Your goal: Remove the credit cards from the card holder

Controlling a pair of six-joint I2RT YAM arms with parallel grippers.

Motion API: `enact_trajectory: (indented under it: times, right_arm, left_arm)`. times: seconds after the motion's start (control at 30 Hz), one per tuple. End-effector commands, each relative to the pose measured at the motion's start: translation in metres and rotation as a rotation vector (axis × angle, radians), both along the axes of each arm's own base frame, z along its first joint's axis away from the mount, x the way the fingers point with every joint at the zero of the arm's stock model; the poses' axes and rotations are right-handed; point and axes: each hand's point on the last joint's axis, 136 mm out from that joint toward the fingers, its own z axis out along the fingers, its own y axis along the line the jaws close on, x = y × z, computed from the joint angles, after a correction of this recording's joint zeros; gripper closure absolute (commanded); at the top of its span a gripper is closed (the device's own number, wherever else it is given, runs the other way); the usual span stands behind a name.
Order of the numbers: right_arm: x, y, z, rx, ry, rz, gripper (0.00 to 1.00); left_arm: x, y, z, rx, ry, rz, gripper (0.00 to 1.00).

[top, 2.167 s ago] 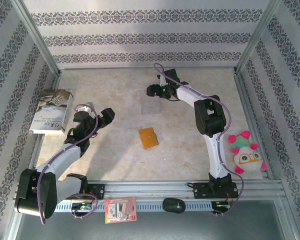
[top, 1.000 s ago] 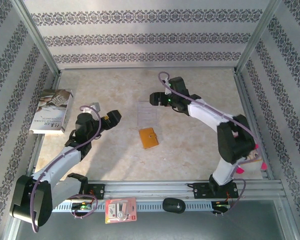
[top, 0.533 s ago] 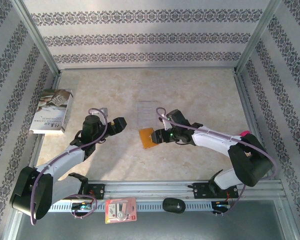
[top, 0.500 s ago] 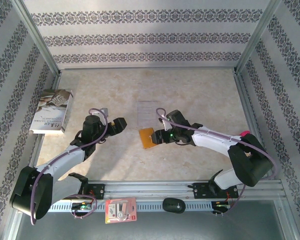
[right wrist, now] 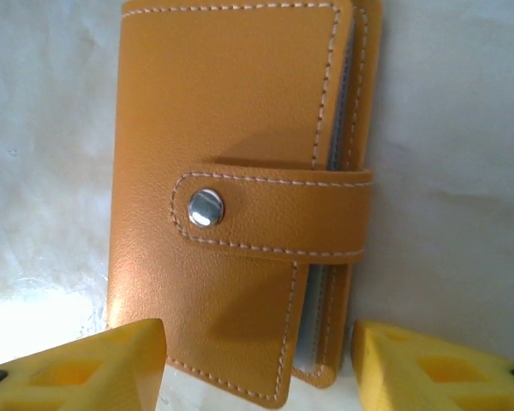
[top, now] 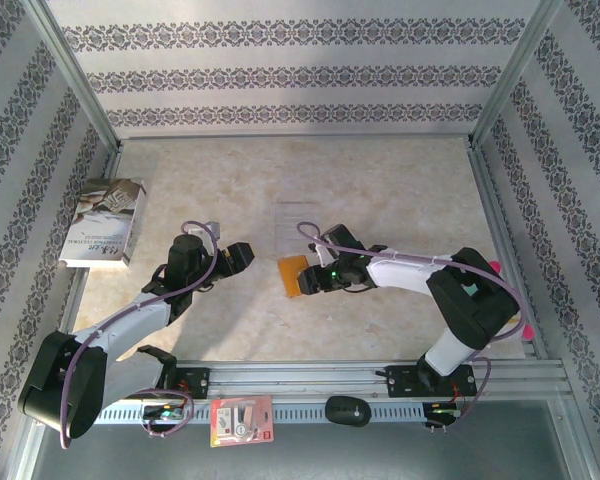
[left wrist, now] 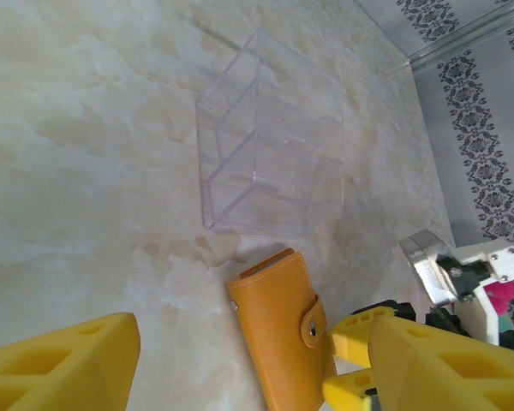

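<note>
The card holder (top: pixel 294 276) is an orange-tan leather wallet, lying flat and snapped closed near the table's middle. The credit cards are hidden inside it; a grey-blue inner edge shows at the holder's (right wrist: pixel 231 163) open side. My right gripper (top: pixel 313 281) is low at the holder's right end. In the right wrist view the right gripper (right wrist: pixel 257 372) is open, its yellow fingertips (right wrist: pixel 77 368) flanking the near end, close to both long edges. My left gripper (top: pixel 236 257) hovers left of the holder (left wrist: pixel 278 338). The left gripper (left wrist: pixel 257 377) is open with nothing between its fingers.
A clear plastic stand (top: pixel 298 221) sits just behind the holder, also visible as the stand (left wrist: pixel 270 163) in the left wrist view. A book (top: pixel 103 222) lies at the far left. A pink plush toy (top: pixel 491 267) sits behind the right arm. A red-and-white packet (top: pixel 241 420) rests on the front rail.
My right arm swung from the clear stand down to the holder and narrowed its jaws around it. The left gripper moved right toward the holder, its jaws narrowing somewhat.
</note>
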Motion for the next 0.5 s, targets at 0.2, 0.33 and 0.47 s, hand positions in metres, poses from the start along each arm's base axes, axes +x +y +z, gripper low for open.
enact_trajectory:
  times: [0.2, 0.33, 0.47]
  right_arm:
    - [-0.005, 0.003, -0.015, -0.099, -0.013, 0.051, 0.7]
    - [-0.006, 0.01, -0.003, -0.052, -0.033, 0.068, 0.86]
    - [-0.007, 0.017, 0.016, -0.005, -0.066, 0.09, 1.0]
  left_arm:
    - [-0.01, -0.005, -0.007, -0.004, 0.012, -0.031, 0.27]
    - [-0.012, -0.008, -0.007, -0.018, 0.013, -0.045, 0.24]
    - [-0.014, -0.012, -0.005, -0.036, 0.009, -0.064, 0.24]
